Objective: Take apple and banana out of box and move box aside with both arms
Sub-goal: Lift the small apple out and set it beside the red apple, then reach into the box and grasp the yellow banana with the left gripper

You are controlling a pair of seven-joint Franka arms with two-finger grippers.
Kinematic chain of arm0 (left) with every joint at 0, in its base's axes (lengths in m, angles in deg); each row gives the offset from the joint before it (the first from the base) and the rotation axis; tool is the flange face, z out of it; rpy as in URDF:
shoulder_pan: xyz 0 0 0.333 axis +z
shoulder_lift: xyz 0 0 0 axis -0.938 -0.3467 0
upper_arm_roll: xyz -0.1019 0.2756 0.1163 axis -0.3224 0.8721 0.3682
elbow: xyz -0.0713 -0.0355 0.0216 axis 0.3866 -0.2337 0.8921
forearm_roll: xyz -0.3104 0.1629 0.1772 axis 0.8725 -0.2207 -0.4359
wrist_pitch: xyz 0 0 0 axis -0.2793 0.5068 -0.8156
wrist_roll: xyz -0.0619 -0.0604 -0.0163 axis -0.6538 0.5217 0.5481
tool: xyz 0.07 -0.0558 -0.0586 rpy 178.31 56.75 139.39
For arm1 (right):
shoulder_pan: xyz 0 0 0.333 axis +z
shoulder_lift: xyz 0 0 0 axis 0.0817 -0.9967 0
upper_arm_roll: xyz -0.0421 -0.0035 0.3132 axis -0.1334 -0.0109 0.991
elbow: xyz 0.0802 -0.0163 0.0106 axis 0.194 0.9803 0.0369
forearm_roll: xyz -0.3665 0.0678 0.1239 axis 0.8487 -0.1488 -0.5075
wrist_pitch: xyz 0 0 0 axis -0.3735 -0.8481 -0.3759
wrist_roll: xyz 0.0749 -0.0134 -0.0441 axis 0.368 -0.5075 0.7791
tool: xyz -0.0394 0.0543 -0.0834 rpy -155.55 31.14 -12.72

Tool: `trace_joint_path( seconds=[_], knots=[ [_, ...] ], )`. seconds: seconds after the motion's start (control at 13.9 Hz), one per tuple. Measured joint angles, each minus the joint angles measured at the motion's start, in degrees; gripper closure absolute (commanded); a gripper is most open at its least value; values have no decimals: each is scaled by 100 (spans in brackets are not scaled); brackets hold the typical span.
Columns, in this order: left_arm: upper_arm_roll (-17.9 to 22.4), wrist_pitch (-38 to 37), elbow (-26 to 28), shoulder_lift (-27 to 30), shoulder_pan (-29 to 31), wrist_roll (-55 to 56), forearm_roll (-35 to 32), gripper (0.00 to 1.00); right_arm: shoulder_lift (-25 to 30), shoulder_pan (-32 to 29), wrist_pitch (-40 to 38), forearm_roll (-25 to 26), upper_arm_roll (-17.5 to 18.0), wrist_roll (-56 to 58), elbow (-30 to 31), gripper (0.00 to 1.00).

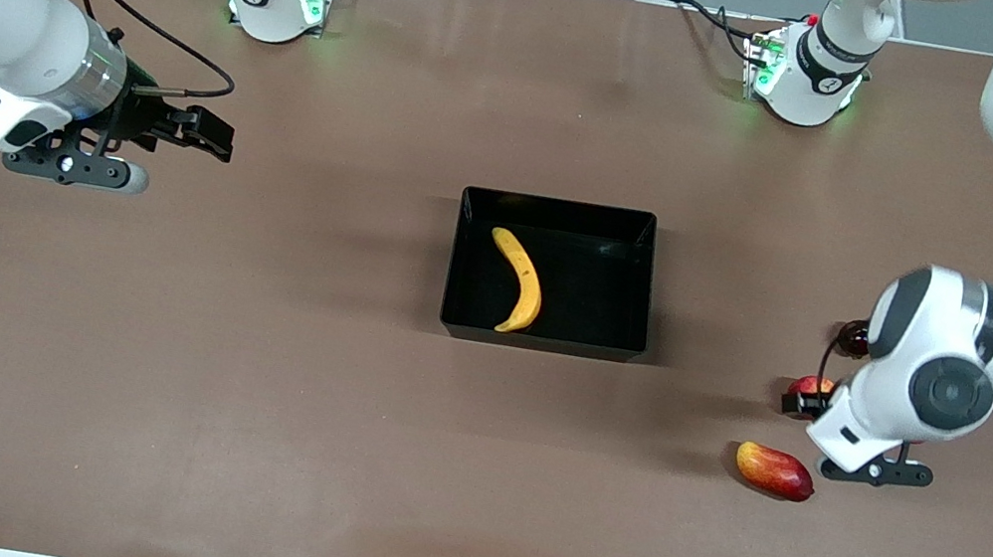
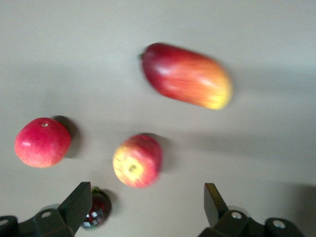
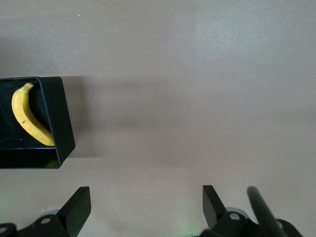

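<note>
The left gripper's (image 2: 145, 207) fingers (image 2: 79, 202) are spread apart, empty, over the apple (image 2: 137, 160), which lies on the desk (image 1: 235, 396) between a plain red fruit (image 2: 42, 142) and the mango (image 1: 774, 471). The right gripper (image 3: 145, 207) is held wide open over bare desk. The banana (image 1: 520, 281) lies inside the box (image 1: 636, 287).

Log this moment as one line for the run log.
banana: in box | apple: on table, out of box | left gripper: above apple, jaws open | right gripper: waiting over bare table, jaws open
</note>
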Motion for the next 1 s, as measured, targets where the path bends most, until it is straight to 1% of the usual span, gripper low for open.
trace_joint_path(
  seconds=[0.14,0.29,0.36,0.5,0.72,0.86,1.0],
  knots=[
    [-605,-228,39,294,-35,529,257,0,0,3,2,0,0,0,0,0],
    [-1217,-327,133,299,-118,1422,344,0,0,6,3,0,0,-1,0,0],
    [-1425,-313,164,235,-267,1823,347,0,0,7,4,0,-1,-1,0,0],
    [-1528,-127,159,22,-790,2453,368,0,-1,10,5,0,-1,-3,0,0],
    [-1506,641,50,-536,-1659,3358,343,0,-1,17,6,0,0,-4,0,0],
    [-1474,1250,14,-951,-2039,3654,148,0,-2,33,5,0,2,-51,4,0],
    [-1457,1673,-11,-1323,-2285,3773,31,0,-8,81,5,0,3,-130,13,0]
  ],
)
